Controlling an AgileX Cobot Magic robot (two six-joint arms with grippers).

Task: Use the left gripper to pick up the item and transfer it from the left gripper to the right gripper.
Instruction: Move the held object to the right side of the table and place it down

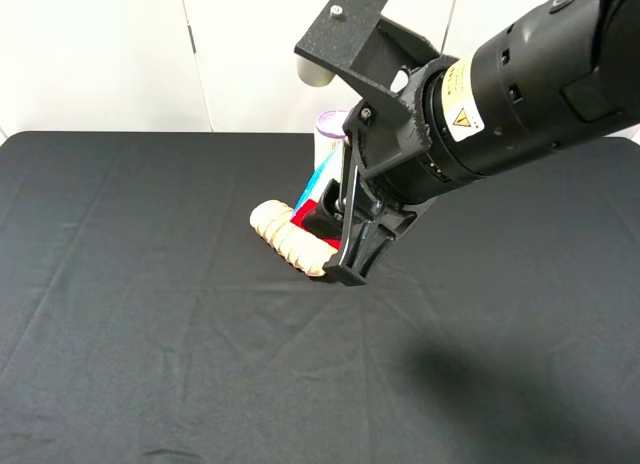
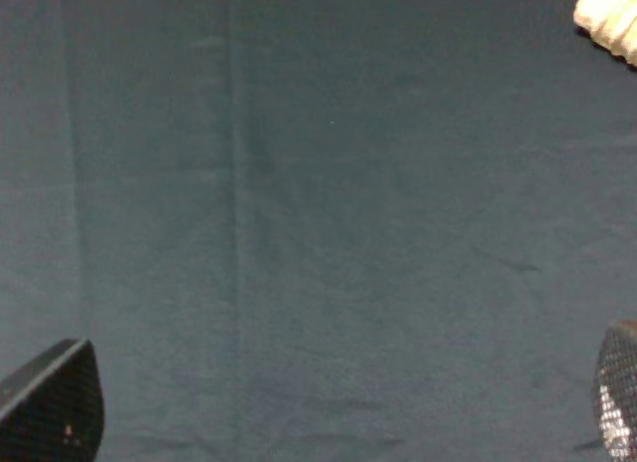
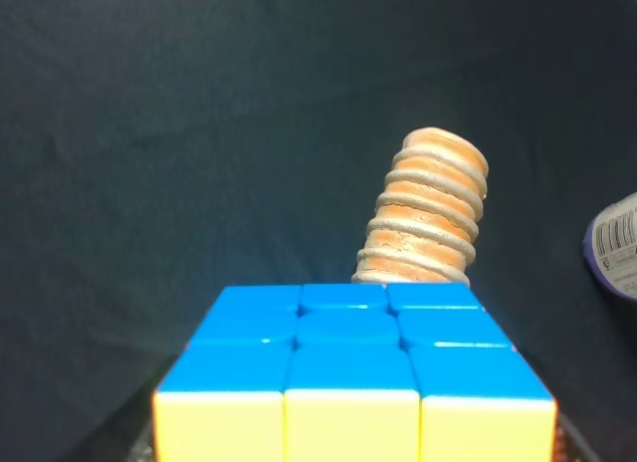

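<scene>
Black-clothed table (image 1: 150,334) underneath. The right gripper (image 1: 350,259) hangs low, clamped on the item (image 3: 353,382), so the handover looks done. Tan roll (image 1: 290,242) just beside its fingers, can (image 1: 330,124) behind. Left gripper (image 2: 333,412) spread wide, empty, item not near.

Cube (image 3: 353,377) is showing blue and yellow 3x3 tiled faces, lower centre. Roll (image 3: 426,213) is showing tan-orange ribbing. Cloth (image 1: 150,314) is reading plain black throughout.
</scene>
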